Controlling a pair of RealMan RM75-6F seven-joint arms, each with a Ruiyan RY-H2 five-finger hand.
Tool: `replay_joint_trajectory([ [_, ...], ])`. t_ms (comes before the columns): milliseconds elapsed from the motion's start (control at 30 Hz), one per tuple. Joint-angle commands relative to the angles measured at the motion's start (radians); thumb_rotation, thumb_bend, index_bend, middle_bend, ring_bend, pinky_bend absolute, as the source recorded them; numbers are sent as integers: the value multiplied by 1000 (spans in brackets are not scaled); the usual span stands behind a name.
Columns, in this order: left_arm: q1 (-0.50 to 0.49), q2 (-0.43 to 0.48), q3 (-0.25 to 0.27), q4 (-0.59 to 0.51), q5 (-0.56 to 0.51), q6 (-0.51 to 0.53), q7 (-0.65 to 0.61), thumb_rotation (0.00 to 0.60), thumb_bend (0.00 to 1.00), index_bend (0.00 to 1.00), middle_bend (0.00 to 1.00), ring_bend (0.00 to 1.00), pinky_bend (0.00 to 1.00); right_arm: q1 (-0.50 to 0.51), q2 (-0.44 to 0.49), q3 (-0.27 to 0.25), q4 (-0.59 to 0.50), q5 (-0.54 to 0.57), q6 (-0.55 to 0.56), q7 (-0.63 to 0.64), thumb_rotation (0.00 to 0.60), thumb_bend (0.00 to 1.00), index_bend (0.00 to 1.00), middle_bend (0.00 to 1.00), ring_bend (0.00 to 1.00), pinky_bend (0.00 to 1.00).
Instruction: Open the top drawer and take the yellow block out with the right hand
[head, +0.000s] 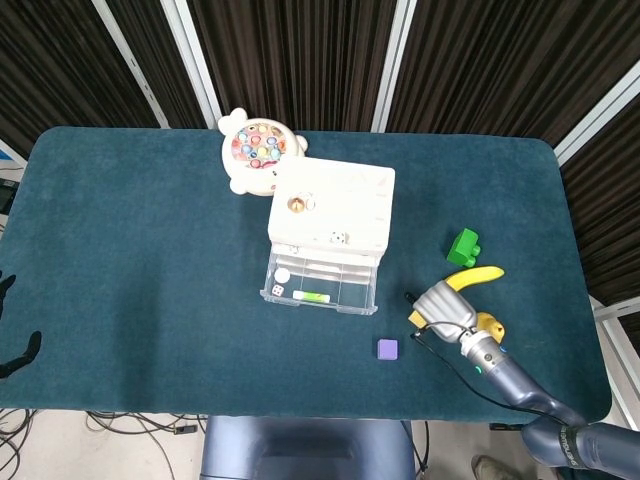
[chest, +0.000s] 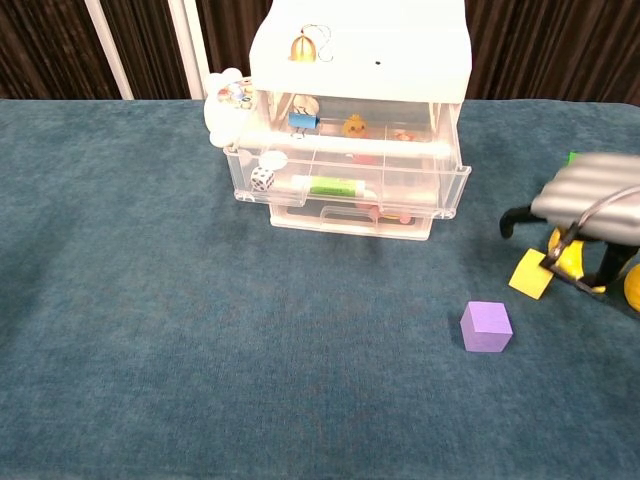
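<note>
The yellow block (chest: 528, 274) lies tilted on the teal cloth to the right of the drawer unit, and it shows as a small yellow corner (head: 413, 318) in the head view. My right hand (chest: 588, 200) hovers just above and to the right of it, dark fingertips (chest: 509, 224) spread and off the block. The white drawer cabinet (head: 332, 215) stands mid-table with its clear top drawer (chest: 350, 180) pulled out. Only dark slivers of my left hand (head: 18, 352) show at the table's left edge.
A purple cube (chest: 486, 327) sits in front of the block. A banana (head: 474, 277), a green block (head: 463, 246) and a yellow round toy (head: 489, 324) lie around my right hand. A fishing toy (head: 258, 150) stands behind the cabinet. The drawer holds a die (chest: 262, 178) and a green tube (chest: 332, 185).
</note>
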Motion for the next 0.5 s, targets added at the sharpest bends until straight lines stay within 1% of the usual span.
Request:
replay_joint_trajectory([
  [33,0,0,0,1,-1,0,1,600,364,45,0,0,0,-15,69,29,-76,53,30,-29,600,225,269,933,1000,1000],
  [67,0,-1,0,1,0,0,1,600,364,45,0,0,0,-21,102,39,-114,84,38,-45,600,225,265,913,996,999],
  [100,-1,-1,0,0,1,0,1,600,364,45,0,0,0,-26,135,48,-156,119,43,-62,600,225,258,872,982,989],
  [167,-1,-2,0,0,3,1,4,600,364,45,0,0,0,-44,201,75,-246,194,71,-65,600,222,244,780,921,952],
  [200,-1,-2,0,0,4,1,5,600,364,45,0,0,0,-55,227,88,-284,222,93,-56,600,218,238,711,866,917],
  [233,-1,-3,1,0,5,2,5,600,365,45,0,0,0,-67,244,101,-308,239,118,-42,600,213,233,637,805,870],
  [267,-1,-3,1,-1,6,2,6,600,364,45,0,0,0,-82,263,113,-336,252,148,-23,600,211,229,584,762,824],
  [333,-1,-3,2,-1,8,3,8,600,364,45,0,0,0,-118,293,132,-374,266,213,26,600,204,220,445,634,660],
  [367,-1,-4,2,-2,9,4,10,600,365,45,0,0,0,-136,306,136,-389,267,240,47,600,204,217,410,595,613],
  [433,-1,-4,3,-2,10,4,11,600,365,45,0,0,0,-167,319,140,-405,259,291,80,600,203,211,322,484,496],
  [500,-1,-5,3,-2,10,5,12,600,364,45,0,0,0,-206,315,141,-405,237,360,116,600,203,200,258,401,396],
])
